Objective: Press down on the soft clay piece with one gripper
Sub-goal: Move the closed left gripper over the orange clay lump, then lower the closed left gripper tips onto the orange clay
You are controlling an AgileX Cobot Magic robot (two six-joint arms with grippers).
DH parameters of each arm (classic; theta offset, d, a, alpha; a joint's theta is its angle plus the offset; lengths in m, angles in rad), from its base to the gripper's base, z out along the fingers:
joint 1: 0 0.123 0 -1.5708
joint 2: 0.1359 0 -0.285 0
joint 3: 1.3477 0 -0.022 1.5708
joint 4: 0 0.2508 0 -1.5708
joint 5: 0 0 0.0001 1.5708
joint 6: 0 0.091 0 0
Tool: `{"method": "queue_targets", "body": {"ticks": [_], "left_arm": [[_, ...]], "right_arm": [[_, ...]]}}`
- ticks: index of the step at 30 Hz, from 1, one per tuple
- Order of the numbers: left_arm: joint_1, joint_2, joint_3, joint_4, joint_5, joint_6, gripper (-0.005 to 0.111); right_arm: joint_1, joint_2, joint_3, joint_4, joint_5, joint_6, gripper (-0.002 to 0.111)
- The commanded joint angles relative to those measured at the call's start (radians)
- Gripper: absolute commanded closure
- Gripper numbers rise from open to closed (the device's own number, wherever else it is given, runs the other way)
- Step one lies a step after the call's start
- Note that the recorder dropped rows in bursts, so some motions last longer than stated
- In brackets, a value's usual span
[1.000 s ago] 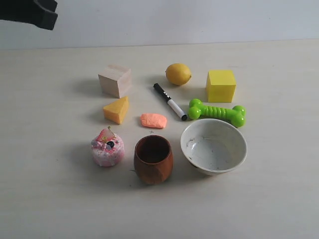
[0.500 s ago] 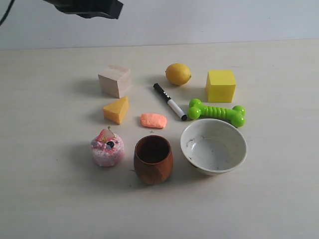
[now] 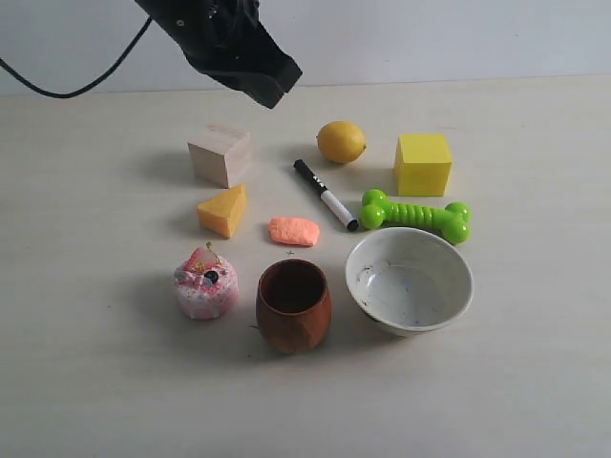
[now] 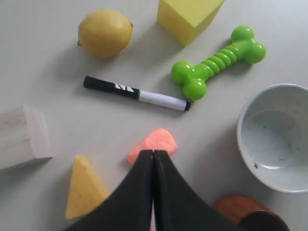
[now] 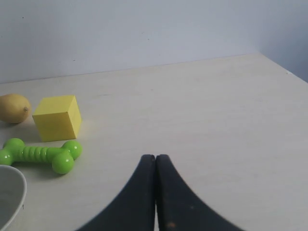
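Okay, the left fingers (image 3: 269,82) are seen pressed together with no gap, and nothing is held between them. In the exterior view they hang in the air over the back of the worktop (image 3: 95,382), above and a little right of the wooden block (image 3: 221,155), with a black cable trailing off to the left. The soft clay piece (image 3: 294,231) is lying flat on the worktop, untouched, between the orange wedge (image 3: 224,211) and the tip of the black-and-white marker (image 3: 326,195), just behind the brown cup (image 3: 293,305). In the left wrist view the clay is seen right past the closed fingertips, its near edge partly covered by them. The right fingers (image 5: 147,166) are also shut tight and nothing is gripped; they are not seen in the exterior view.

Also on the worktop:
- A lemon (image 3: 342,141) and a yellow cube (image 3: 423,163) are placed at the back.
- A green bone toy (image 3: 416,215) is laid right of the marker.
- A white bowl (image 3: 409,279) is set beside the cup.
- A pink speckled cake toy (image 3: 205,283) is placed left of the cup.
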Motion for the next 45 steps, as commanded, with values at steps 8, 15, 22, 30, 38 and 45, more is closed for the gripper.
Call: {"method": "queue_targets", "body": {"ticks": [8,15,22,30,38,45], "left_arm": [[-0.015,0.19,-0.189,0.1,0.221,-0.204,0.107],[-0.067,0.272,-0.264,0.172,0.24,-0.218,0.107],[-0.1,0.367,-0.372,0.195,0.251,-0.216,0.107],[-0.104,0.406,-0.397,0.195,0.251,-0.216,0.107],[-0.132,0.419,-0.397,0.194,0.251,-0.218,0.107],[-0.134,0.423,-0.357,0.287,0.251,-0.229,0.107]], "right_arm": [[-0.006,-0.006,0.004,-0.001,-0.004,-0.004,0.108],[-0.006,-0.006,0.004,-0.001,-0.004,-0.004,0.108],[-0.006,-0.006,0.004,-0.001,-0.004,-0.004,0.108],[-0.006,-0.006,0.004,-0.001,-0.004,-0.004,0.108],[-0.006,-0.006,0.004,-0.001,-0.004,-0.004,0.108],[-0.006,-0.006,0.004,-0.001,-0.004,-0.004,0.108]]}}
